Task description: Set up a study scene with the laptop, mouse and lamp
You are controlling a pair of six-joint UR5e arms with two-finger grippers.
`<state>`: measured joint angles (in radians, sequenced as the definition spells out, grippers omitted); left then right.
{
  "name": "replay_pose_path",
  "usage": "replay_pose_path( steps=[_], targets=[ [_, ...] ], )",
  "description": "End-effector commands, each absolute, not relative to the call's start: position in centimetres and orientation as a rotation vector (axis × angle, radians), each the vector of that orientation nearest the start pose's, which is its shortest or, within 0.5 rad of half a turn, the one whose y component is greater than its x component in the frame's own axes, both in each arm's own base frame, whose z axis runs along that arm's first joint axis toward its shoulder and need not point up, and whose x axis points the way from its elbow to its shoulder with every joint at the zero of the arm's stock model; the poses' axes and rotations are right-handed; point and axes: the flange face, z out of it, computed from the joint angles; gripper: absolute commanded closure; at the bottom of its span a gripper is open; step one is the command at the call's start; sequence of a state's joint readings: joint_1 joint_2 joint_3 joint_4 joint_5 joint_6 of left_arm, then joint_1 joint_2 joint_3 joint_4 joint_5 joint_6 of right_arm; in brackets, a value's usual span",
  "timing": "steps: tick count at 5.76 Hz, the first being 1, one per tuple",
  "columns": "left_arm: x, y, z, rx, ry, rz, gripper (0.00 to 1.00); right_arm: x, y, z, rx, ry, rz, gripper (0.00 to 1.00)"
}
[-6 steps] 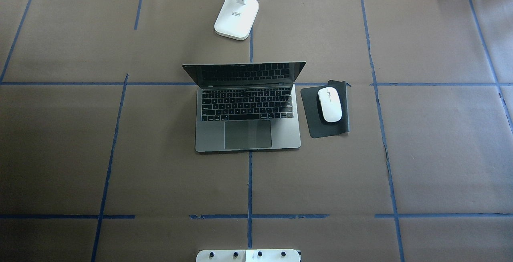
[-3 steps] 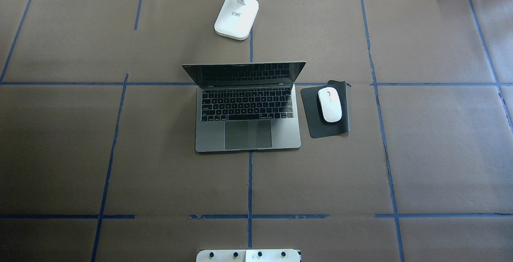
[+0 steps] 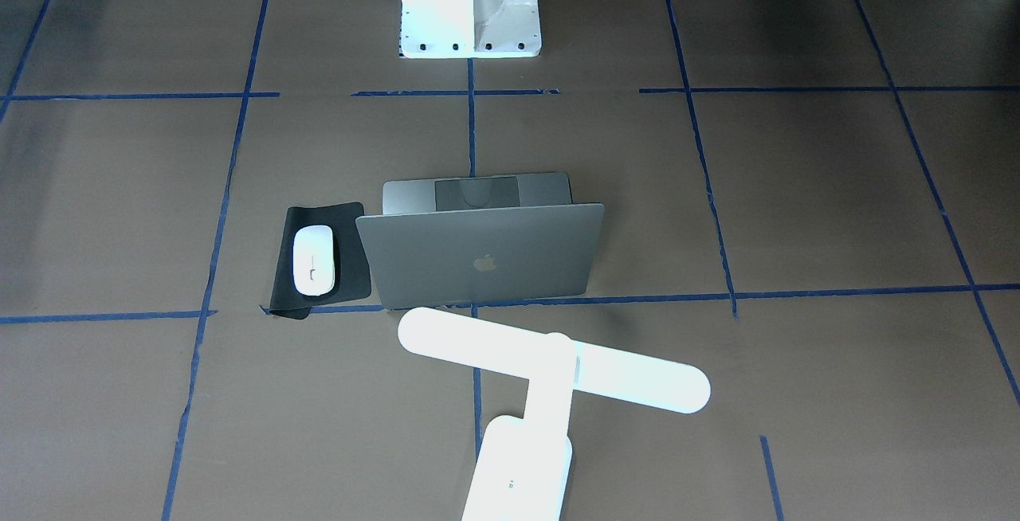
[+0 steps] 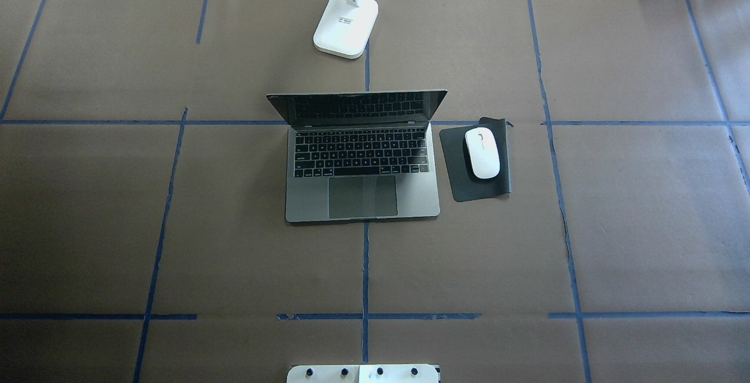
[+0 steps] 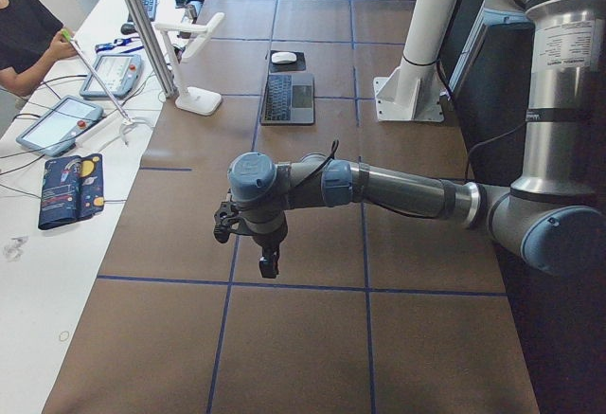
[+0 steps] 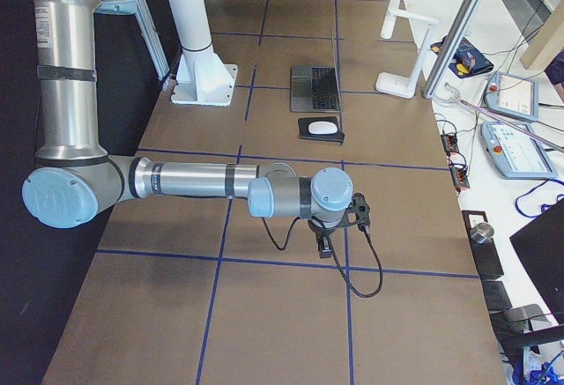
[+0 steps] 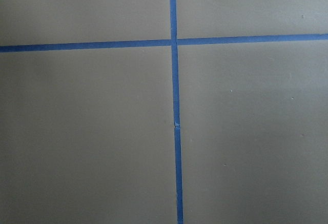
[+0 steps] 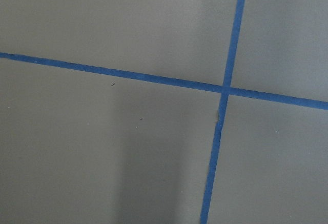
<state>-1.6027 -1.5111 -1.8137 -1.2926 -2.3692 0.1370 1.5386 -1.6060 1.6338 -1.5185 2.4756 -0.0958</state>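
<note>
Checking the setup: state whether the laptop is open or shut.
Open. The laptop has its lid raised, keyboard and trackpad exposed.

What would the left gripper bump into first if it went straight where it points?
The left gripper points down, so probably the brown table, by a blue tape cross.

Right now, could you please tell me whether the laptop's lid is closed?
No, in the overhead view the laptop has its lid raised, leaving the dark keyboard exposed.

I read the laptop [image 4: 304, 195] as matt grey metal, mouse [image 4: 481, 153] and lamp [image 4: 345, 26] smooth white plastic, table [image 4: 586, 225] matt brown paper.
</note>
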Motion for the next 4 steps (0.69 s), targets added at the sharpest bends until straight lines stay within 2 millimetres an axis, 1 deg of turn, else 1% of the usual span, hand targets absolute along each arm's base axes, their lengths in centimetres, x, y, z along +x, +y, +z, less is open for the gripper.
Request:
replay_pose_path(
  steps=[1,2,3,4],
  targets=[
    [-7.6,-42.8,58.9,-0.017,0.803,0.064,0.0,2.8,-45.4,59.6,0.117,-0.864,-0.205,0.0],
    [-7.5,-43.0,59.2,-0.018,0.802,0.067,0.0,3.3,-44.2,59.9,0.098,-0.837,-0.243,0.0],
    [-7.5,-43.0,58.9,-0.012,0.803,0.068,0.0,4.0,-44.4,60.3,0.047,-0.769,-0.313,0.0],
    [-7.5,-42.9,58.8,-0.01,0.804,0.07,0.0,6.3,-45.6,59.0,0.038,-0.763,-0.307,0.0]
  ],
)
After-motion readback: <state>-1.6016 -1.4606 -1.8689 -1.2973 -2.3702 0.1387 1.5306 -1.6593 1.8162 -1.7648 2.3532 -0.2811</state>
